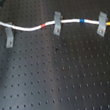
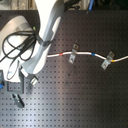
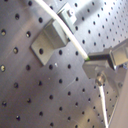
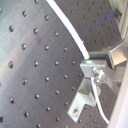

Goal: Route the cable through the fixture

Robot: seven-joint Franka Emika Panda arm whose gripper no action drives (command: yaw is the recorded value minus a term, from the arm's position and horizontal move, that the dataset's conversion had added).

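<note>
Closest to the lens in the first wrist view, a metal fingertip (image 3: pixel 111 56) meets the white cable (image 3: pixel 75 40) where a green band shows, with one clip (image 3: pixel 49 38) of the fixture just beyond at about seven o'clock. Both wrist views suggest the gripper (image 4: pixel 95 62) is pinching the cable, though the far finger is hidden, so I cannot tell for sure. In the first exterior view the cable (image 1: pixel 34 28) lies across the black breadboard (image 1: pixel 60 85) from nine to three o'clock, passing the left clip (image 1: pixel 9 37), middle clip (image 1: pixel 57 24) and right clip (image 1: pixel 102 23). Judging by this, pulling sideways could drag the cable out of the seated clips, or the grip could slip along the smooth jacket.
</note>
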